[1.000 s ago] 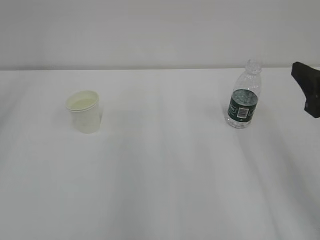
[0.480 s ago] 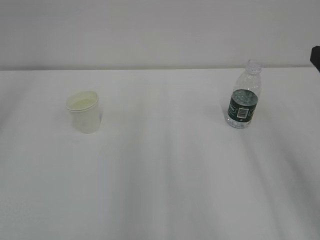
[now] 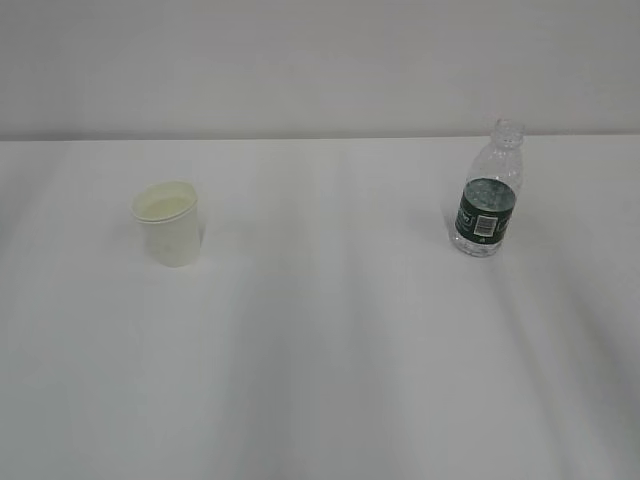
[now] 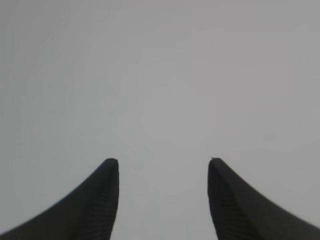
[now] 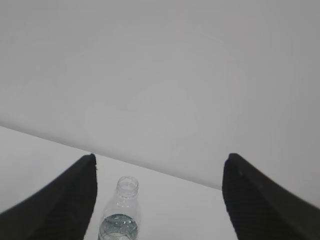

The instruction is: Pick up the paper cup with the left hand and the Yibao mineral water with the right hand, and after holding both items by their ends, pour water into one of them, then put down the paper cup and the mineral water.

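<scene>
1. My left pincer (image 4: 163,200) stands open with nothing between its dark ribbed fingers; its own camera shows only blank grey, so I cannot tell from there which way the cup lies.
2. My right pincer (image 5: 159,200) also stands wide open and empty. The small clear ribbed plastic bottle with the dark green label band (image 5: 120,212) sits ahead of it and a little below, nearer the left finger than the right, mouth uncapped.
3. That bottle (image 3: 487,195) stands upright on the right of the white worktop (image 3: 330,350), long axis vertical, so my right arm is its natural taker.
4. The small white tapered paper cup (image 3: 168,222) stands upright on the left, well apart from the bottle, on my left arm's side.
5. Count: one cup, one bottle. Neither arm shows in the exterior view.
</scene>
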`<control>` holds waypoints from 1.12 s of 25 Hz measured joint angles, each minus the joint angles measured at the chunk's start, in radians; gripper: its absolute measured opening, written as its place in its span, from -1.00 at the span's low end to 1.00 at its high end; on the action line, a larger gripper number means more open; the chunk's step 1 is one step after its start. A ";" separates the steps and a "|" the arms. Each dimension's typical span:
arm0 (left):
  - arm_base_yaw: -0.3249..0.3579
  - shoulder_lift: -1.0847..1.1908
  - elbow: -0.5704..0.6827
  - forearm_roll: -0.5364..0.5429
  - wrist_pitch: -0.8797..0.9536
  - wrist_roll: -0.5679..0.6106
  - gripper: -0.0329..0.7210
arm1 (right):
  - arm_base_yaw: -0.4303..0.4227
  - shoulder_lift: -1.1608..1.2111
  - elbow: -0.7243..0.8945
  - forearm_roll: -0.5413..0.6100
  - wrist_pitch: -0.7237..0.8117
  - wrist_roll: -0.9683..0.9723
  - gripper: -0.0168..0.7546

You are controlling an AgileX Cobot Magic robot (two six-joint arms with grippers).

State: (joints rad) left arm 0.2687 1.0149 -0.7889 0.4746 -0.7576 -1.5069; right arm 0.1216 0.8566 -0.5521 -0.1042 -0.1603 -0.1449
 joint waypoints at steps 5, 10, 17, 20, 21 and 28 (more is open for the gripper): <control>0.000 -0.020 0.000 -0.036 -0.004 -0.059 0.16 | 0.000 -0.024 -0.029 0.000 0.042 0.000 0.58; 0.000 -0.033 0.000 -0.122 -0.045 -0.099 0.16 | 0.000 -0.048 -0.072 0.000 0.107 0.000 0.58; 0.000 -0.073 0.000 -0.184 -0.063 -0.133 0.14 | 0.000 -0.078 -0.129 0.000 0.206 0.000 0.58; 0.000 -0.077 0.000 -0.189 -0.067 -0.151 0.12 | 0.000 -0.081 -0.150 0.000 0.227 0.000 0.58; 0.000 -0.080 0.000 -0.191 -0.067 -0.155 0.12 | 0.000 -0.083 -0.155 0.000 0.231 0.000 0.58; 0.000 -0.133 0.000 -0.195 -0.069 -0.169 0.11 | 0.000 -0.155 -0.186 0.000 0.290 0.000 0.58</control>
State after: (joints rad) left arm 0.2687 0.8819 -0.7889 0.2800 -0.8266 -1.6759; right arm 0.1216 0.7011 -0.7377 -0.1042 0.1297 -0.1449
